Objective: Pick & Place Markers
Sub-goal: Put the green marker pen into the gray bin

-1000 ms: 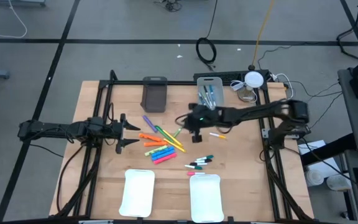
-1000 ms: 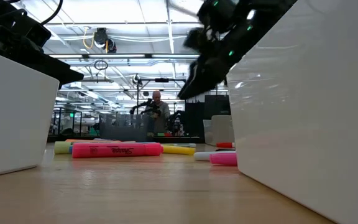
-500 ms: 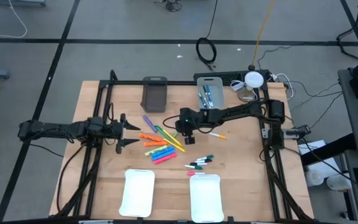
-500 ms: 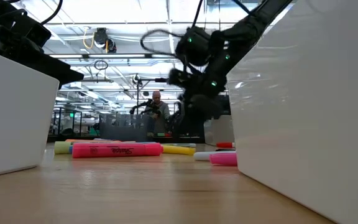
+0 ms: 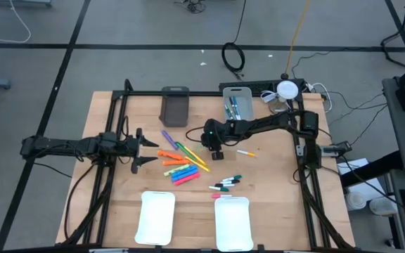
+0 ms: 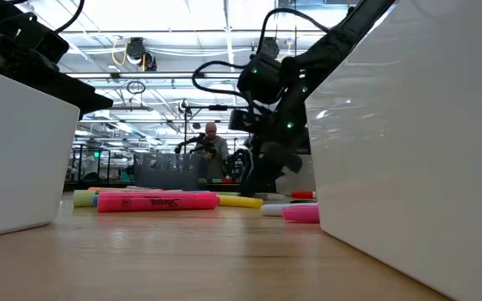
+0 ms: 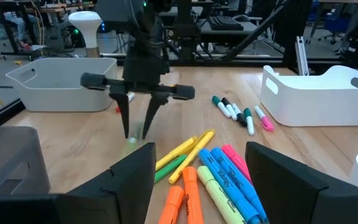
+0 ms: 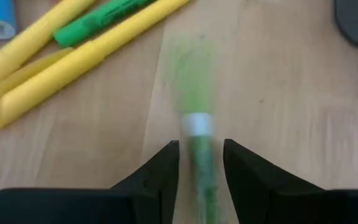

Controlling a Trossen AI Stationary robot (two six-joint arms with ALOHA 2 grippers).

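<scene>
The left gripper (image 5: 143, 149) waits with jaws spread wide and empty, the pile of markers (image 5: 180, 163) just ahead of them on the surface. The right gripper (image 8: 199, 163) points down with jaws partly open, a thin green marker (image 8: 197, 134) between them, not visibly clamped. It looks light, stiff and smooth, so it may roll; mid-barrel seems the best hold.

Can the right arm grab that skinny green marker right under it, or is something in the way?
Probably yes. The right tool is pointing down with its fingers open on either side of the green marker, and nothing lies between them. The yellow markers sit off to one side, not touching it.
</scene>
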